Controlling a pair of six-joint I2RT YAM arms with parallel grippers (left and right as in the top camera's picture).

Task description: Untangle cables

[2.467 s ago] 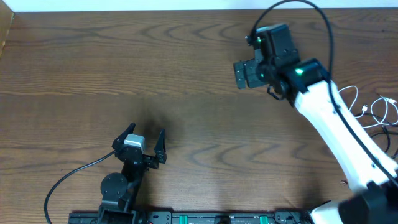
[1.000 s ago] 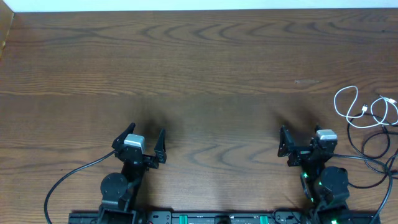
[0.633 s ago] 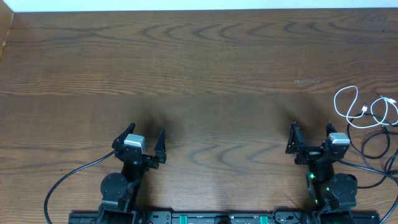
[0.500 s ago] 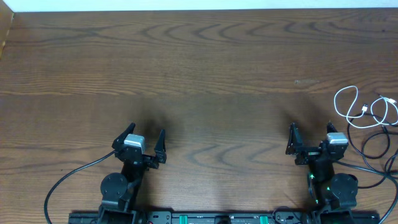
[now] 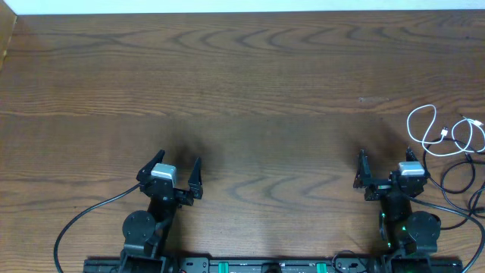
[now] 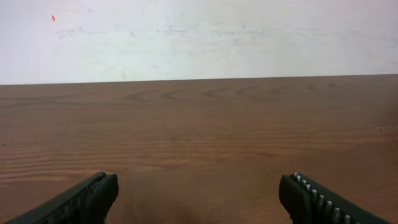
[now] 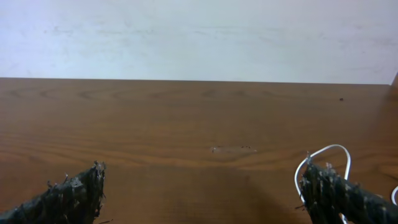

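Observation:
The cables lie at the table's right edge. A white cable (image 5: pixel 423 121) forms loose loops with a small plug, and thin black cables (image 5: pixel 457 176) curl just in front of it. My right gripper (image 5: pixel 385 156) sits open near the front edge, left of the cables and touching none of them. In the right wrist view a loop of the white cable (image 7: pixel 324 151) shows behind the right finger, and that gripper (image 7: pixel 202 194) holds nothing. My left gripper (image 5: pixel 178 159) rests open at the front left, its jaws wide apart over bare wood (image 6: pixel 198 194).
A small pale scuff (image 5: pixel 373 99) marks the wood right of centre. The left arm's thick black wire (image 5: pixel 79 220) curves along the front left. A white wall (image 6: pixel 199 37) rises behind the table's far edge.
The right arm has drawn back from the far right of the table to the front edge, then shifted slightly right toward the cables. The left arm has not moved.

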